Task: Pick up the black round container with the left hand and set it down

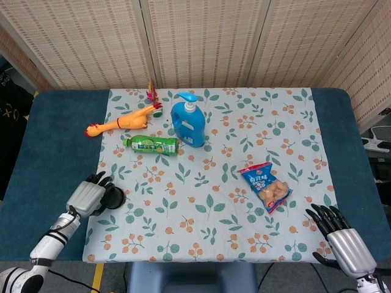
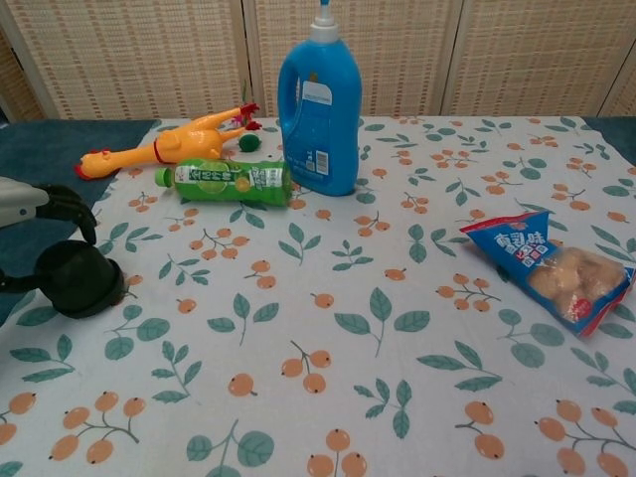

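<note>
The black round container (image 1: pixel 114 197) (image 2: pixel 78 279) sits at the left edge of the flowered cloth (image 1: pixel 214 201), tipped slightly towards my left hand. My left hand (image 1: pixel 87 196) (image 2: pixel 35 204) grips it from the left, with the fingers curled over its top and the thumb against its near left side. My right hand (image 1: pixel 341 239) hovers off the cloth's front right corner, holding nothing, with its fingers apart; the chest view does not show it.
A green bottle (image 1: pixel 151 144) lies behind the container, with a rubber chicken (image 1: pixel 125 121) beyond it and a blue pump bottle (image 1: pixel 187 122) upright at the centre back. A snack bag (image 1: pixel 266 186) lies right of centre. The blue table (image 1: pixel 49 152) extends left of the cloth.
</note>
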Tool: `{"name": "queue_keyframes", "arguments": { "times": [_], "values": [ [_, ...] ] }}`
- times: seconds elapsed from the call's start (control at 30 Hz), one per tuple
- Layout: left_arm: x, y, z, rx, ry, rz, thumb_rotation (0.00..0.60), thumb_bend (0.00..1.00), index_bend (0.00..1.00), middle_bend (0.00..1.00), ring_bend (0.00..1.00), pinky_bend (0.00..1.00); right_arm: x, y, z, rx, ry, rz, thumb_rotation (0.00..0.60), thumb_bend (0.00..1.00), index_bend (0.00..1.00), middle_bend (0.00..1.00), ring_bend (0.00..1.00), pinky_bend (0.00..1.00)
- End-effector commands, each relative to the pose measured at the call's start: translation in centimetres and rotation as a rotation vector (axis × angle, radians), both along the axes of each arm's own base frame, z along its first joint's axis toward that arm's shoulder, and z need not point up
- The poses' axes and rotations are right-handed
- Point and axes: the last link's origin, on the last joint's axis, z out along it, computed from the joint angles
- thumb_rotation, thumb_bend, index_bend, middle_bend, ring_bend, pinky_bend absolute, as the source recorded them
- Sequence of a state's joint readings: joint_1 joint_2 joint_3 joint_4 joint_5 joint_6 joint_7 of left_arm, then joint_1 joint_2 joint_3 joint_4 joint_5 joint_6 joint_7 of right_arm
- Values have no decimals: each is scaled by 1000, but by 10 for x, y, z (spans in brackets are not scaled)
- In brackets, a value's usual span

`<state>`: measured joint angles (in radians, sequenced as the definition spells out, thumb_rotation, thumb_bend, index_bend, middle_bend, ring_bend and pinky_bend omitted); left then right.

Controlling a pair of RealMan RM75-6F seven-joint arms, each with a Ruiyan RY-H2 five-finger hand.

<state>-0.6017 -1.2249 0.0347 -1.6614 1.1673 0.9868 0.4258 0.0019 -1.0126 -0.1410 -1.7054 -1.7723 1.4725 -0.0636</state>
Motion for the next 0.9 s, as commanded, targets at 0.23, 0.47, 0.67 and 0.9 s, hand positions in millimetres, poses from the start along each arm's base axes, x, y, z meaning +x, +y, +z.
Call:
{"name": "queue_keyframes", "arguments": {
  "times": [0.23,0.47,0.67,0.9],
  "values": [
    [0,-1,-3,-32,-13,11,600,381,490,59,0,149,0,0,0,-3,0,-2,600,70,0,0,0,0],
    [0,-2,0,-67,-6,23,600,370,86,0,0,151,0,-1,-1,-1,1,-4,600,70,0,0,0,0],
    [-1,-2,-1,-100,5,51,600,357,0,0,0,146,0,-1,-1,-1,1,-4,600,70,0,0,0,0],
    [-2,2,-5,-80,13,45,600,356,59,0,0,147,-1,-1,0,-2,1,-5,600,70,0,0,0,0]
  ]
}}
